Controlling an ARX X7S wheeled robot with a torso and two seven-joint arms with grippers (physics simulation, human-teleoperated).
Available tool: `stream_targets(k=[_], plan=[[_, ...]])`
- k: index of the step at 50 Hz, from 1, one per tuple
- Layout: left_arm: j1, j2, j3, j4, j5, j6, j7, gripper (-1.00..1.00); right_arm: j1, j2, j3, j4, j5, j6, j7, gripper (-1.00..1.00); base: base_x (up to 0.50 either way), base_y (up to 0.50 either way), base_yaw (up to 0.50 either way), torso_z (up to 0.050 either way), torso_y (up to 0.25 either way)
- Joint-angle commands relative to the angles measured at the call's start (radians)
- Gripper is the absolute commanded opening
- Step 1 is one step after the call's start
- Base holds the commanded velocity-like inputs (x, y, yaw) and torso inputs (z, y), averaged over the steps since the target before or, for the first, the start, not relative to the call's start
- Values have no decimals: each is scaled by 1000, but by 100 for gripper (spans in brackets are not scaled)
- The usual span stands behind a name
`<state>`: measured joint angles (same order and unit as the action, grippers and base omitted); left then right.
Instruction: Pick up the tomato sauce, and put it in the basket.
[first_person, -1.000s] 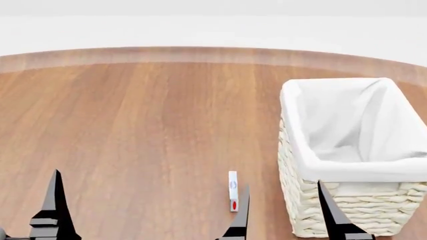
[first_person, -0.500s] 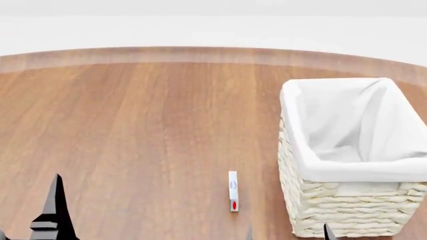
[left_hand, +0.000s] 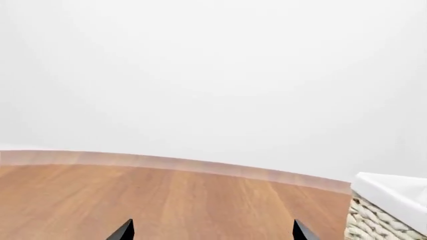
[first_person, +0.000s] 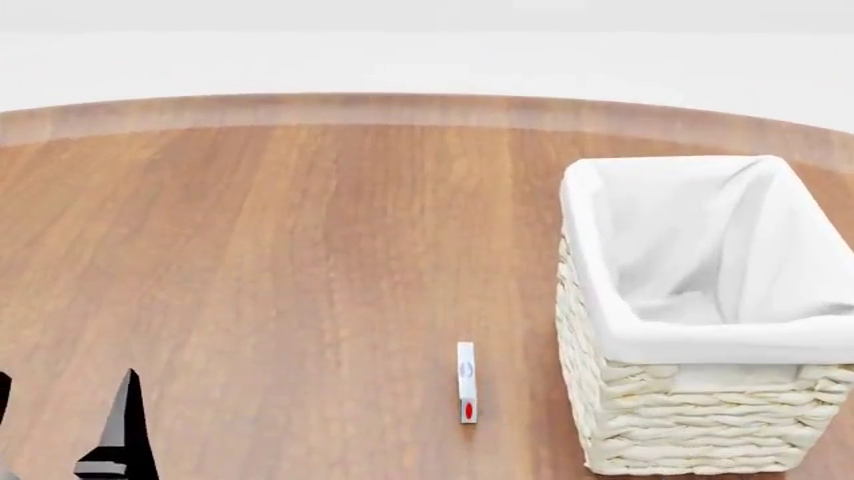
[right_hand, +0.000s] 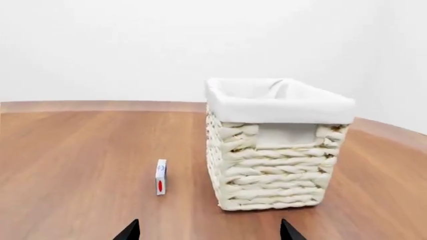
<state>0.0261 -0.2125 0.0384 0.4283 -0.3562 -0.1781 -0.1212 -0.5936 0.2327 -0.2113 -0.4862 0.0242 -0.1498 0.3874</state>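
Note:
The tomato sauce can is not in any view. The basket (first_person: 694, 340), cream wicker with a white cloth liner, stands on the right of the wooden table; it also shows in the right wrist view (right_hand: 273, 145) and at the edge of the left wrist view (left_hand: 393, 210). My left gripper (first_person: 64, 405) is low at the near left, its jaws wide apart and empty, as the left wrist view (left_hand: 213, 232) shows too. My right gripper (right_hand: 210, 232) is open and empty, short of the basket and out of the head view.
A small white box with a red mark (first_person: 466, 382) lies flat on the table just left of the basket; it also shows in the right wrist view (right_hand: 161, 176). The round table's far edge (first_person: 400, 108) meets a white backdrop.
My right gripper's fingertips have dropped out of the bottom of the head view. My left gripper has sunk lower in that view. The basket and the box have not moved.

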Motion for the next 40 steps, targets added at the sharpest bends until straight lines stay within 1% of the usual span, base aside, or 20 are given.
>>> stream_targets(k=[1,9,35,40], plan=[[5,-9,14,-21,-12,17,2,100,-86,-10,-15,134,3,-147,33,100,0,0,0,0,0],[6,-16,20,-24,-14,25,-6,100,-89,-9,-21,205,19,-196,37,100,0,0,0,0,0],[4,-26,29,-39,-25,34,-15,100,-69,-4,-58,284,45,-210,43,100,0,0,0,0,0],[4,-25,35,-47,-24,38,-15,100,-33,-8,-67,357,87,-227,22,100,0,0,0,0,0]])
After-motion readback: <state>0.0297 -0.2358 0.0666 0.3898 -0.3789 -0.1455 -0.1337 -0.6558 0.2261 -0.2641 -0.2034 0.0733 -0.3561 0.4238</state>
